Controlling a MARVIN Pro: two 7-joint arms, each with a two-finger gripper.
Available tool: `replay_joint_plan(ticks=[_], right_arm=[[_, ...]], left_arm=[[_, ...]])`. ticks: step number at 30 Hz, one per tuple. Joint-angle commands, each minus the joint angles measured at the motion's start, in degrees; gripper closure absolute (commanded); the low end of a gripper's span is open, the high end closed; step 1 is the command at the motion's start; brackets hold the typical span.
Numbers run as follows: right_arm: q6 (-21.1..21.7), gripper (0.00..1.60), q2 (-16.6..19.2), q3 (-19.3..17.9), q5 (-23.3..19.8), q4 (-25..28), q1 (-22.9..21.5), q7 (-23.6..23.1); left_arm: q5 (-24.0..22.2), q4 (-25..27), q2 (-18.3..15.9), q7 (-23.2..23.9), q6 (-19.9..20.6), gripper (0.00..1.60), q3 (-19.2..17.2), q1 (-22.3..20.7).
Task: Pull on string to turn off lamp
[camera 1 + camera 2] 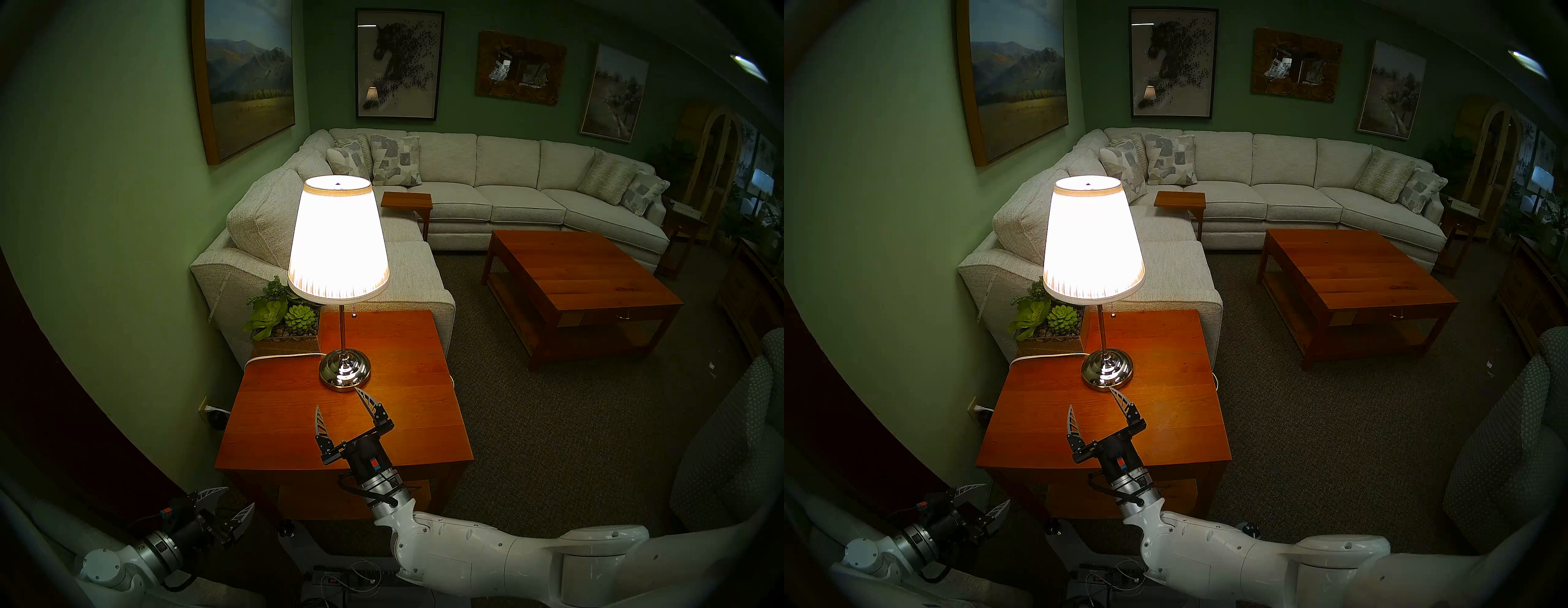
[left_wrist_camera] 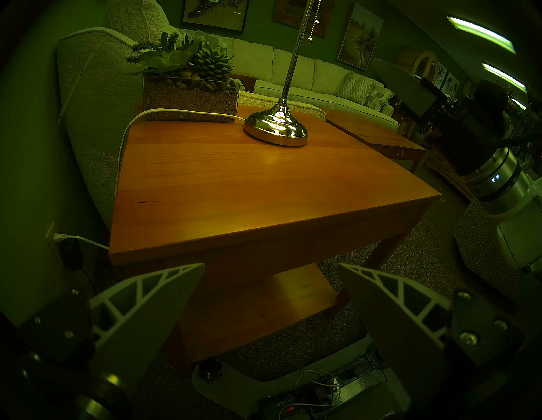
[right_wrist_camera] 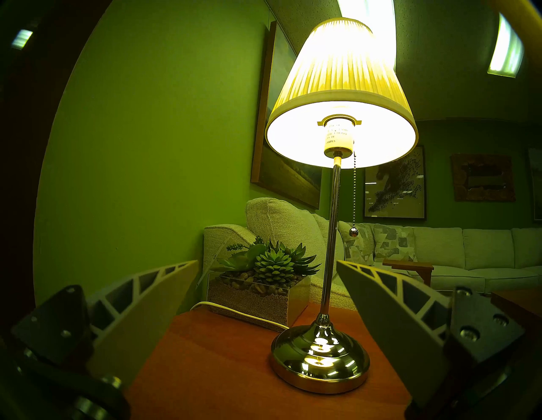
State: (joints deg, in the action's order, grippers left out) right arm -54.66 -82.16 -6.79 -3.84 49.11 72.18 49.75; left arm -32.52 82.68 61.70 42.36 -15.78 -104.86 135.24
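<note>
The lamp (image 1: 338,242) stands lit on a wooden end table (image 1: 382,424), with a white pleated shade, chrome pole and domed chrome base (image 1: 344,368). It also shows in the right wrist view (image 3: 340,88). The string (image 3: 354,190), a thin beaded chain ending in a small knob (image 3: 353,232), hangs from the socket to the right of the pole; it shows small in the head view (image 1: 353,311). My right gripper (image 1: 337,398) is open and empty over the table, just in front of the base and well below the string. My left gripper (image 1: 239,496) is open and empty, low beside the table's front left corner.
A glass planter of succulents (image 1: 284,322) sits behind the lamp at the table's back left. The thin white power cord (image 1: 280,357) runs from the base off the left edge to a wall outlet (image 1: 208,409). A sofa (image 1: 424,204) stands behind, a coffee table (image 1: 581,284) to the right.
</note>
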Motion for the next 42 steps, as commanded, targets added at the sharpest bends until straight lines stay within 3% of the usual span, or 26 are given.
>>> replay_joint_plan(ticks=[1,7,12,21,29,42], right_arm=[[-0.13,0.00,-0.28,-0.40,0.40,0.90,-0.93,0.98],[0.73,0.00,-2.21,1.77,0.98,-0.72,-2.75,2.05],[2.05,0.00,-5.13,-0.61,1.96,-1.40,-3.65,2.15],[3.83,0.00,-5.31,-3.48,4.07,-1.54,-7.76,4.66],[4.46,0.00,-9.74,-6.07,5.65,-9.68,-8.94,8.39],[3.02,0.00,-12.23,-9.05,4.73,-16.01,-13.48,5.98]], left_arm=[[-0.11,0.77,-0.08,-0.03,-0.12,0.00,-0.28,0.00],[-0.12,0.72,-0.10,-0.01,-0.14,0.00,-0.26,-0.03],[-0.12,0.59,-0.12,0.04,-0.18,0.00,-0.20,-0.12],[-0.13,0.51,-0.14,0.06,-0.20,0.00,-0.16,-0.17],[-0.15,0.58,-0.14,0.04,-0.20,0.00,-0.19,-0.12],[-0.14,0.47,-0.15,0.07,-0.22,0.00,-0.14,-0.19]])
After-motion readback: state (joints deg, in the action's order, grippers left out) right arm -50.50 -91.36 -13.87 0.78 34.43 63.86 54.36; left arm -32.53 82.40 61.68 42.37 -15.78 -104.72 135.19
